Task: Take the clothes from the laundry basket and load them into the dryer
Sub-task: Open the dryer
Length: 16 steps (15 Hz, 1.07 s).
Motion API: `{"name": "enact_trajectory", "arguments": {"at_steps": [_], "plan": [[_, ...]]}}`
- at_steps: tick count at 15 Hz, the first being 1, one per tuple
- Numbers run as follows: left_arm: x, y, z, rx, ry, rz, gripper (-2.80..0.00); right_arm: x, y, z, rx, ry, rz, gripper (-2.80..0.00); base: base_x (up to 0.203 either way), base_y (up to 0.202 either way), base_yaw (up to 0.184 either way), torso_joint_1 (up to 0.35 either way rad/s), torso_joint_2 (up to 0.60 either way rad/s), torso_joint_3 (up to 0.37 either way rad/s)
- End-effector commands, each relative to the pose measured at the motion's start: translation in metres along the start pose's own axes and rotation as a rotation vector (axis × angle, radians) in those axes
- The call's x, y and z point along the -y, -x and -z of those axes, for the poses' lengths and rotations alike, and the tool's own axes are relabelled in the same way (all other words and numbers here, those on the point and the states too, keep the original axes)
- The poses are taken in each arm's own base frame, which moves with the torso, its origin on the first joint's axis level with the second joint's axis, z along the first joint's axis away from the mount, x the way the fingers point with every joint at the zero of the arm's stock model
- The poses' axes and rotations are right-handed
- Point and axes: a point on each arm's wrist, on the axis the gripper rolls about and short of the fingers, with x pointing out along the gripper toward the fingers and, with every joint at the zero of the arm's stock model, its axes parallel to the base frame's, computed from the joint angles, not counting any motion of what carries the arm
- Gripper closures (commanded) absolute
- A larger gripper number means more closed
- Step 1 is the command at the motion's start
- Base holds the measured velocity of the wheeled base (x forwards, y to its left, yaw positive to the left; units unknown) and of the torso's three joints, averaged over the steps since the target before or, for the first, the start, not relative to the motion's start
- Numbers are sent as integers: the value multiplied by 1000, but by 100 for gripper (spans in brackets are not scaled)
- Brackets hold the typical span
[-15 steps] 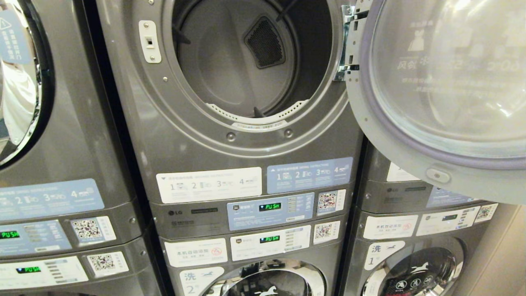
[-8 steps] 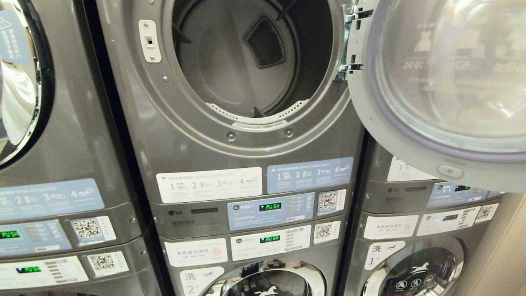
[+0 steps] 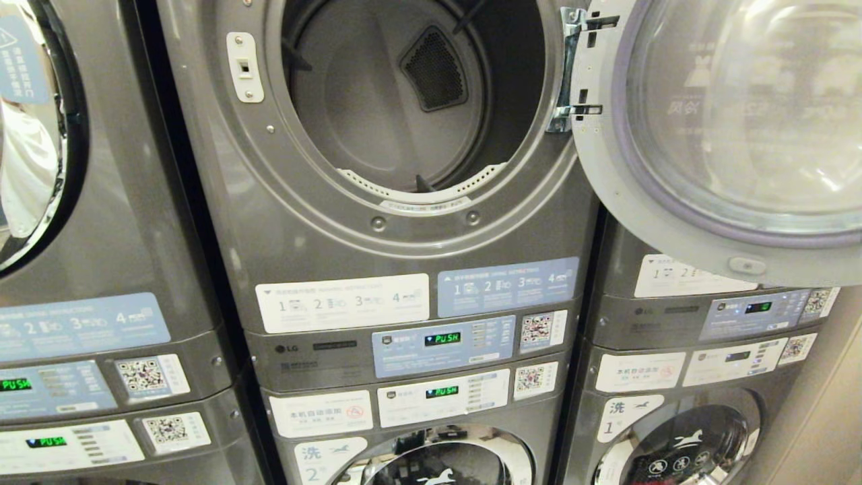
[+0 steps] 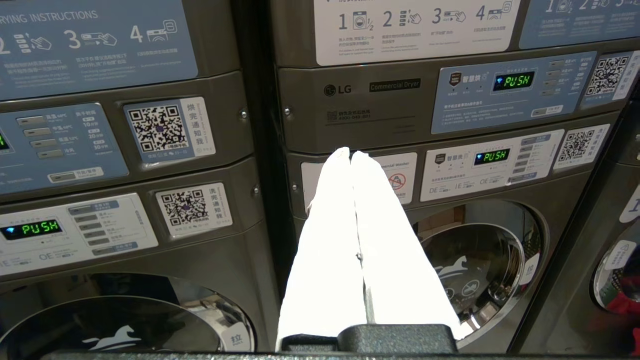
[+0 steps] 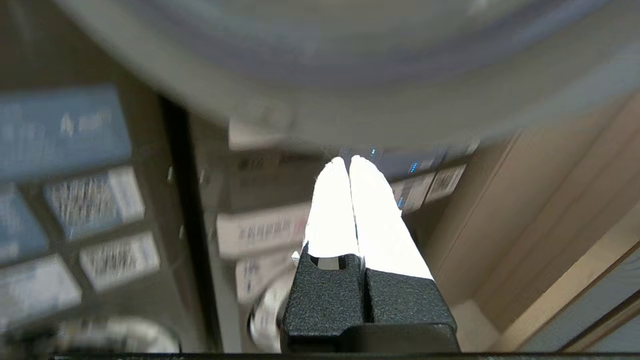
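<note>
The dryer (image 3: 404,222) stands straight ahead with its round opening uncovered and its drum (image 3: 384,101) empty. Its glass door (image 3: 734,128) hangs swung out to the right. The clothes and the laundry basket are out of view. Neither arm shows in the head view. My left gripper (image 4: 349,152) is shut with nothing in it, pointing at the control panels (image 4: 505,90) below the drum. My right gripper (image 5: 348,160) is also shut and empty, just under the lower rim of the open door (image 5: 350,100), near the right-hand machine.
Grey stacked machines stand on both sides: one on the left (image 3: 87,269) and one on the right (image 3: 687,377). A washer door (image 3: 444,465) sits below the dryer. A beige wall (image 5: 550,225) runs along the far right.
The dryer door has swung further open to the right and its lower rim sits higher in the head view. The machines have not shifted.
</note>
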Motion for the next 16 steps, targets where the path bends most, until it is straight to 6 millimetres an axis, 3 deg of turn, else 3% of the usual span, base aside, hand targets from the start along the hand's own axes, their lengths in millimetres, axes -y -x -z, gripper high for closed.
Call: {"name": "enact_trajectory", "arguments": {"at_steps": [1,4,7,12,16], "plan": [[0,0,0,1,0,1,0,-2,7,28,-68,21,-44,0,0,0,0,0,0,0],[0,0,0,1,3,2,0,-2,38,83,-157,47,-142,0,0,0,0,0,0,0],[0,0,0,0,3,2,0,3,75,120,-113,37,-243,0,0,0,0,0,0,0],[0,0,0,-1,2,4,0,15,135,161,76,24,-306,0,0,0,0,0,0,0],[0,0,0,2,3,1,0,16,145,178,115,-1,-319,0,0,0,0,0,0,0]]}}
